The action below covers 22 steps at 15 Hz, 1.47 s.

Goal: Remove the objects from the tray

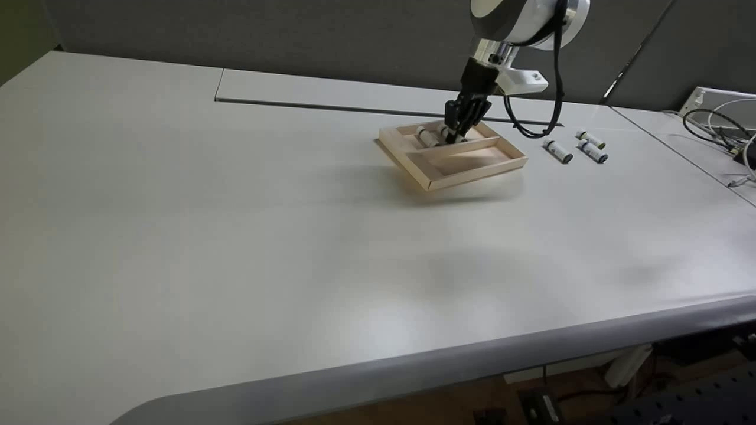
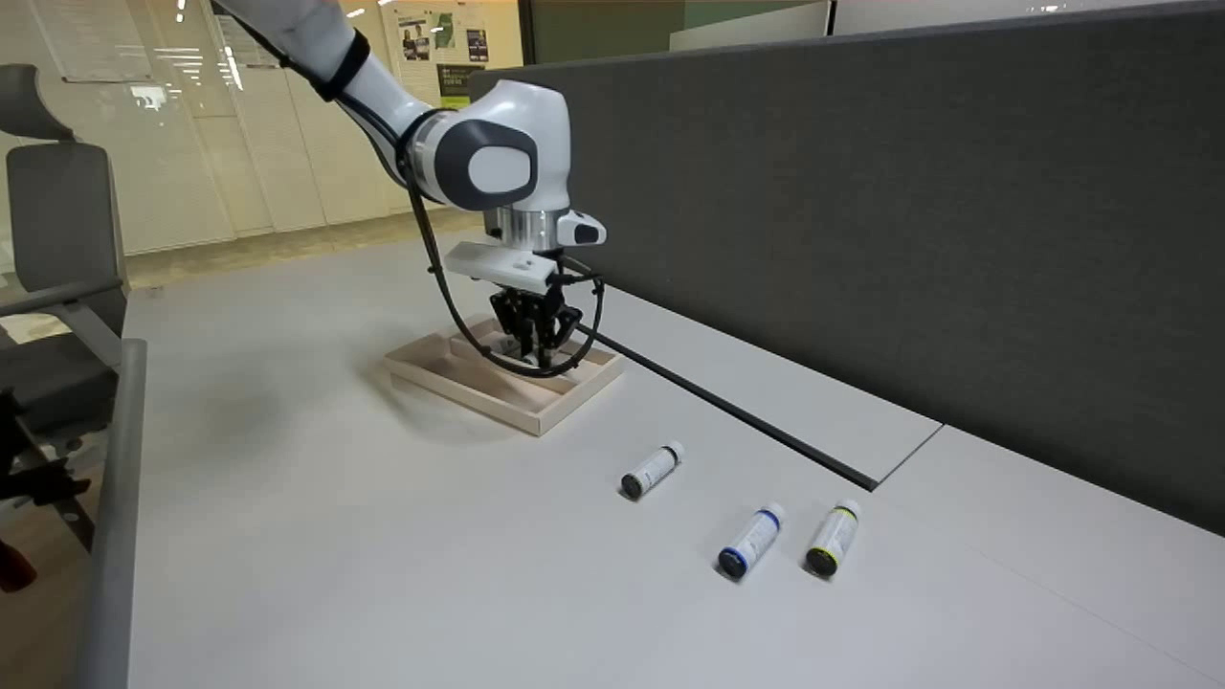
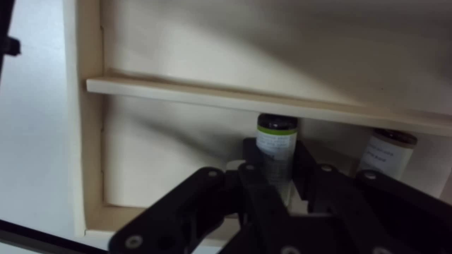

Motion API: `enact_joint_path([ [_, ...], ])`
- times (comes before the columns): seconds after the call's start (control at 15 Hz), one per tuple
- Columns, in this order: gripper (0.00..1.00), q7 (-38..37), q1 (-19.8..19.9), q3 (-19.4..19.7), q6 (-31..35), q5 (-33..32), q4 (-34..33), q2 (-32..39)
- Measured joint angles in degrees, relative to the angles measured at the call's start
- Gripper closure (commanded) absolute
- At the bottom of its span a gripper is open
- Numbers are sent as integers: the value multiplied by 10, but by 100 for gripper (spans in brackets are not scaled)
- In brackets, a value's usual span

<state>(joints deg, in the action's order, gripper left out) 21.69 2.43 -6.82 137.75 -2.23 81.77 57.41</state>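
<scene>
- Gripped in a gripper's [image 3: 278, 158] jaws, a green-banded vial [image 3: 276, 143] lies inside a wooden tray [image 1: 472, 175], the fingers [image 3: 305, 167] closed on both its sides.
- The vial's dark end points at the divider [image 3: 212, 98] between the tray's two compartments; whether the two touch cannot be told.
- Sharing that compartment, a brown-ended vial [image 3: 386, 155] lies near the held one, partly covered by the gripper in the wrist view.
- A pale rounded edge [image 3: 233, 164] shows behind a finger, too hidden to identify.
- Outside the tray, in both exterior views, three vials lie on a pale table [image 1: 236, 236]: a blue-banded vial [image 2: 751, 543] and a yellow-banded vial [image 2: 834, 539] near each other, and a black-banded vial [image 2: 653, 469] closer to the tray but apart from it.
- The arm [image 2: 498, 153] reaches down over the tray, its black cable [image 2: 431, 251] looping across the tray in an exterior view.
- A dark grey partition [image 2: 861, 239] runs along the table; a grey chair [image 2: 67, 220] stands at the opposite edge in an exterior view.
</scene>
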Motion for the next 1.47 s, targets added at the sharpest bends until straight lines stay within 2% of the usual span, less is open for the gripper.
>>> enact_joint_path([
  [0.4,93,0,22,3,-15,6,5,-20],
  [0.67,93,0,49,7,-17,13,36,-59],
  [0.93,93,-1,71,32,-9,13,78,-85],
  [1.47,93,-4,108,85,63,12,131,-86],
])
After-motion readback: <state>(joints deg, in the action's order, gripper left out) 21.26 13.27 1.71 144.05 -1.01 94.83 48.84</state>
